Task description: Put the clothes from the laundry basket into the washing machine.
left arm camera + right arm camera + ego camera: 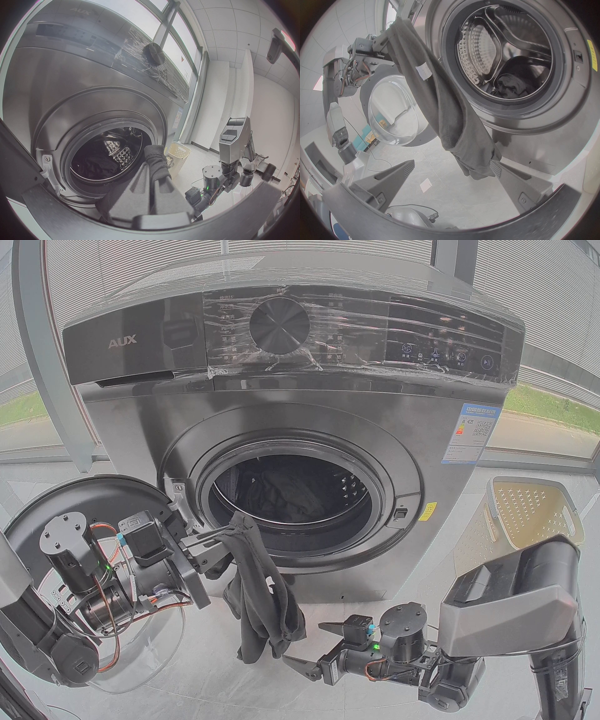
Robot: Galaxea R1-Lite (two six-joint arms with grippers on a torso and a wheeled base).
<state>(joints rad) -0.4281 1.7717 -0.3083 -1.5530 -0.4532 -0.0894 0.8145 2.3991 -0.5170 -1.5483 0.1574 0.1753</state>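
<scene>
The washing machine [300, 409] stands with its round opening facing me, and dark clothes [284, 490] lie inside the drum [487, 47]. My left gripper [215, 540] is shut on a dark grey garment [262, 596] just in front of the opening's lower left rim. The garment hangs down in a long fold. In the left wrist view the fingers [165, 193] pinch the garment [156, 162]. My right gripper [304, 643] is open, low near the floor, beside the garment's hanging end. That end [468, 156] dangles just beyond the tips of the open gripper [451, 162] fingers.
The machine's door [81, 502] is swung open to the left, behind my left arm. A cream laundry basket [531, 515] stands on the floor to the machine's right; its inside is partly visible. The light tiled floor [206, 671] lies in front of the machine.
</scene>
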